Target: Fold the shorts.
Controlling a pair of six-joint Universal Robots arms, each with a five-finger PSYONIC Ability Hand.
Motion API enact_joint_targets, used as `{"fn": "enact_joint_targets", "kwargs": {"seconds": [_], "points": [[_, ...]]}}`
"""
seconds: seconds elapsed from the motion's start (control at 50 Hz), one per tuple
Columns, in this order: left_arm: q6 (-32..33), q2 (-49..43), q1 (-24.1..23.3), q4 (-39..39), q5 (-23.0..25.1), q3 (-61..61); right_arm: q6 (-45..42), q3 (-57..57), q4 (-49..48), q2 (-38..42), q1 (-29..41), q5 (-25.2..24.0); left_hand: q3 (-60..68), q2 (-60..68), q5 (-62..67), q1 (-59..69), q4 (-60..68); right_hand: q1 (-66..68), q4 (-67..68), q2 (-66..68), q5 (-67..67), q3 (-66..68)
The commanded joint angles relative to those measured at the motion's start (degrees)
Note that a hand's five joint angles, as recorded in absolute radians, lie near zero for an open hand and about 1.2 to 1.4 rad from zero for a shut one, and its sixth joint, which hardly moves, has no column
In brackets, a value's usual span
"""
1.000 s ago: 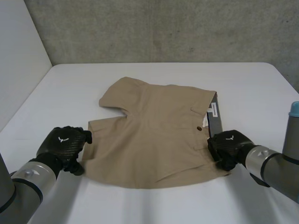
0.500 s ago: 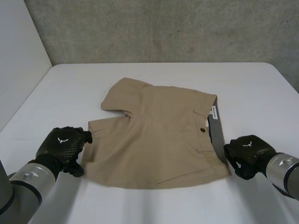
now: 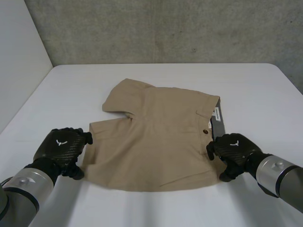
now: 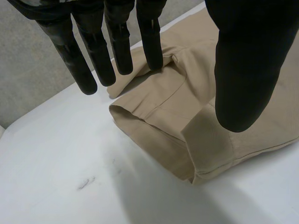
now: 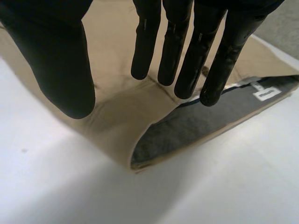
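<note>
Noted white table (image 3: 156, 71) against concrete wall (image 3: 165, 28), bare margin all round tan shorts (image 3: 156, 142) lying flat at centre. Found left hand (image 3: 61, 144) at 8 o'clock by leg hem (image 4: 154, 144), right hand (image 3: 233, 147) at 4 o'clock over waistband corner (image 5: 134, 161), both straight-fingered, gripping nothing. Checked from right wrist: white label (image 5: 267, 93) on grey lining (image 5: 196, 123), print unreadable.

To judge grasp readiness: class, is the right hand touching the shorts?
Cannot tell. In the right wrist view the right hand, fingers straight, overlaps the shorts at the waistband, but neither contact nor a gap shows plainly.
</note>
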Motion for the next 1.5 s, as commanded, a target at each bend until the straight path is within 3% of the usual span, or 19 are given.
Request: {"fn": "enact_joint_targets", "kwargs": {"seconds": [0.02,0.18,0.44,0.48,0.5,0.88,1.04,1.3,1.38,1.42,1.5], "points": [[0.01,-0.26,0.02,1.05,0.00,-0.18,-0.24,0.56,-3.35,2.00,0.03,0.36,1.05,1.34,2.37,1.02,1.86,11.40,6.51,6.00,5.58,6.49],[0.10,-0.26,-0.51,1.23,0.61,-1.15,-0.41,1.26,-7.14,3.40,-0.23,2.99,1.05,1.34,2.37,1.02,1.86,14.94,10.05,9.54,9.12,10.03],[0.19,-0.44,-0.34,1.14,4.39,-2.20,-0.94,2.14,-7.05,3.85,-0.14,2.38,0.71,1.00,2.03,0.69,1.52,18.97,14.08,13.57,13.15,14.06],[0.19,-0.44,-0.25,1.14,4.30,-2.20,-0.94,2.40,-6.97,3.85,-0.14,2.20,0.71,1.00,2.03,0.69,1.52,30.16,25.27,24.77,24.34,25.25],[0.19,-0.44,-0.25,1.14,4.30,-2.20,-0.94,2.49,-6.88,3.85,-0.23,2.12,0.71,1.00,2.03,0.69,1.52,44.34,39.45,38.95,38.52,39.43],[7.66,-0.70,-0.60,1.32,4.22,-7.04,-0.76,6.27,-6.26,0.42,-0.76,3.87,3.40,3.69,4.72,3.37,4.21,44.49,39.59,39.09,38.67,39.57],[7.48,-1.32,0.19,4.66,4.13,-7.39,-0.76,6.71,-6.26,-0.11,-0.76,4.75,14.83,15.12,16.15,14.81,15.64,44.49,39.59,39.09,38.67,39.57],[7.74,-9.66,0.19,11.60,3.95,-6.33,-0.76,7.50,-6.35,-0.55,-0.76,4.40,21.06,21.35,22.37,21.03,21.87,44.49,39.59,39.09,38.67,39.57],[7.83,-12.65,0.19,11.95,3.95,-5.11,-0.85,7.59,-6.35,-0.55,-0.85,3.87,35.82,36.11,37.14,35.79,36.63,44.49,39.59,39.09,38.67,39.57],[7.74,-13.27,0.37,11.95,3.86,-4.67,-0.76,7.59,-6.35,-0.55,-0.85,3.44,51.56,51.85,52.88,51.54,52.37,44.49,39.59,39.09,38.67,39.57],[7.74,-12.75,0.98,11.52,3.69,-4.66,-1.29,7.59,-5.65,-0.55,-0.76,3.61,51.66,51.95,52.98,51.63,52.47,44.49,39.59,39.09,38.67,39.57]]}}
